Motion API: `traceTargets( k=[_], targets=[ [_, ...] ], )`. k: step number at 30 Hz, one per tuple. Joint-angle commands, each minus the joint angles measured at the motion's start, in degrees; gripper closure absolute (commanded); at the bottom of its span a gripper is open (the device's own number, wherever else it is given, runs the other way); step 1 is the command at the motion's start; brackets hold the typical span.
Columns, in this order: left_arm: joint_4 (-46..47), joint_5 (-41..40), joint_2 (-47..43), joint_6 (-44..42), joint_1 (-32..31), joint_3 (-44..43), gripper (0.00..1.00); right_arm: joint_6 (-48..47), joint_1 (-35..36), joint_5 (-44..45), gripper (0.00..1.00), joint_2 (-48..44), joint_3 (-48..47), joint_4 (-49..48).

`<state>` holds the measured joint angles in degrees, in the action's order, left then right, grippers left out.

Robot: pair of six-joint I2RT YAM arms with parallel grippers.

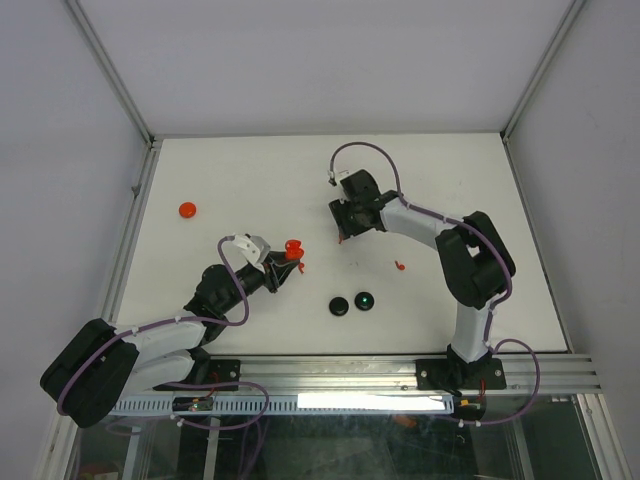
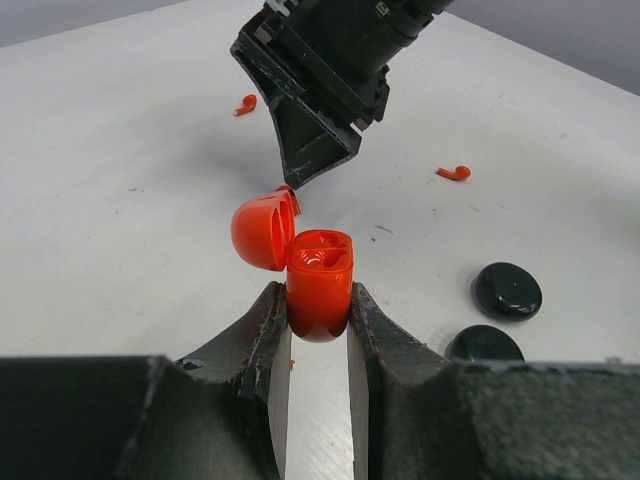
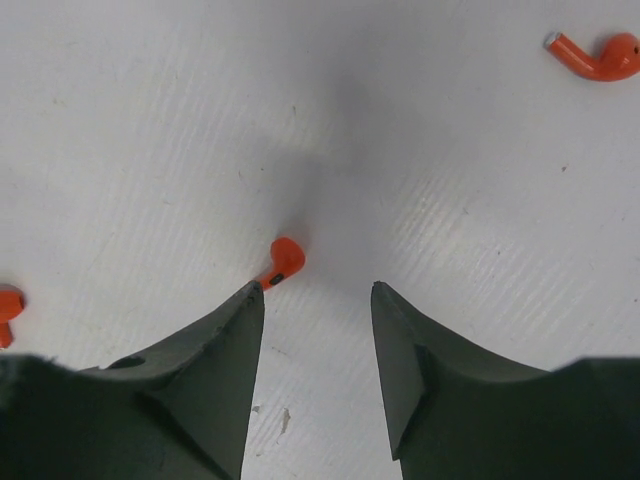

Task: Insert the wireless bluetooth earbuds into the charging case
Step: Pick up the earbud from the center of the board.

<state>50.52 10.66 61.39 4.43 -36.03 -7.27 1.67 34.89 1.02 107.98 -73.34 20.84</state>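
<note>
- Gripping the open red charging case (image 2: 320, 265) by its base: the left end effector (image 2: 316, 300).
- Open and empty, the right end effector (image 3: 316, 287) hovers; red earbud (image 3: 283, 262) at its 11 o'clock on the tabletop (image 3: 450, 150).
- Earbud likely light, slick; pinch its bulb.

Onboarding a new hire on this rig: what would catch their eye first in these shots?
The small red plastic charging case, lid flipped open, clamped between the left fingers near the table's middle. Facing it, the right fingers stand apart over a tiny red comma-shaped earbud lying on the white table, beside one fingertip, not gripped. Two round black discs sit toward the near edge.
</note>
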Motion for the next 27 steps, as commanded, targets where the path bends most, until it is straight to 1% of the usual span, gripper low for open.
traceTargets(
  k=[1, 6, 13, 18, 27],
  targets=[
    [1.7, -0.4, -0.1, -0.5, -0.2, -1.8, 1.0, 5.5, 1.2, -0.3, 0.5, -1.2, -4.2, 0.7],
    [1.7, -0.4, 0.1, -0.4, -0.2, -1.9, 1.0, 14.1, 2.6, 5.1, 0.49, 0.5, -4.8, 0.5],
    [1.3, -0.4, -0.4, -0.4, -0.2, -1.9, 1.0, 19.2, 5.3, 14.3, 0.5, 4.7, -8.0, 3.3],
    [1.2, -0.9, -0.9, -0.2, -0.2, -1.8, 1.0, 20.7, 5.7, 16.8, 0.52, 6.2, -8.8, 4.2],
    [1.4, -1.4, -0.7, 0.1, -0.3, -1.8, 1.0, 20.8, 5.9, 15.8, 0.55, 8.3, -9.3, 5.4]
  ],
)
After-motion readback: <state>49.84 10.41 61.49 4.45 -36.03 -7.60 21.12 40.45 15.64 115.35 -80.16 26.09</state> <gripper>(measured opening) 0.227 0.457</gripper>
